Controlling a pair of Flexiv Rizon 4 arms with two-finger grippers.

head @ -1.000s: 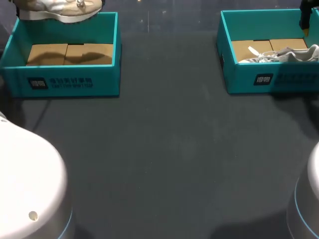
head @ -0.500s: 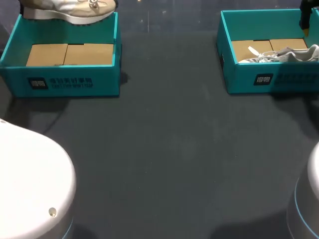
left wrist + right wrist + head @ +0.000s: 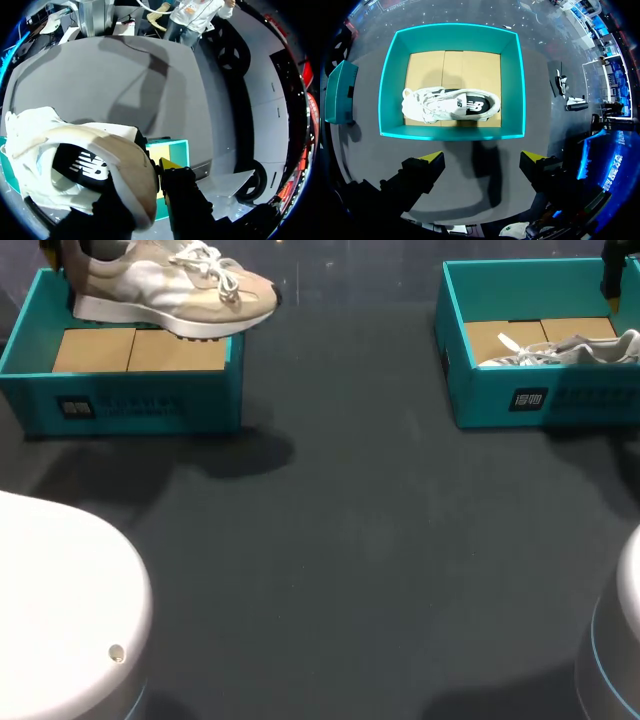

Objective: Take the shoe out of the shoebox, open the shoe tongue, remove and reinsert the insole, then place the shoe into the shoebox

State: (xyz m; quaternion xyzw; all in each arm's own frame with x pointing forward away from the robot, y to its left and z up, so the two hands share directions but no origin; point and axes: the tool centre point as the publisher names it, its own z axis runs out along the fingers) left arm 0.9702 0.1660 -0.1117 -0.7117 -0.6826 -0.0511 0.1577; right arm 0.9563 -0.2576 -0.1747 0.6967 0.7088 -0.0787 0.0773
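Note:
A beige and white shoe (image 3: 170, 290) hangs above the left teal shoebox (image 3: 130, 405), its toe past the box's right wall. My left gripper (image 3: 58, 254) holds it by the heel. In the left wrist view the gripper (image 3: 152, 172) is shut on the heel collar of the shoe (image 3: 75, 165), with only one yellow fingertip (image 3: 167, 164) showing. A second, white shoe (image 3: 450, 104) stands upright in the right shoebox (image 3: 452, 136). High above that box's near wall, my right gripper (image 3: 482, 159) is open and holds nothing; in the head view the right gripper (image 3: 612, 285) shows at the top right.
The left shoebox holds only its brown cardboard floor (image 3: 140, 348). The right shoebox (image 3: 540, 395) stands at the table's back right. Dark table surface (image 3: 340, 540) lies between and in front of the boxes. My arms' white bases (image 3: 60, 610) stand at the near corners.
The left gripper has brought the beige shoe nearer and to the right, from the view's top edge to fully in sight above the left box. The right arm has not moved.

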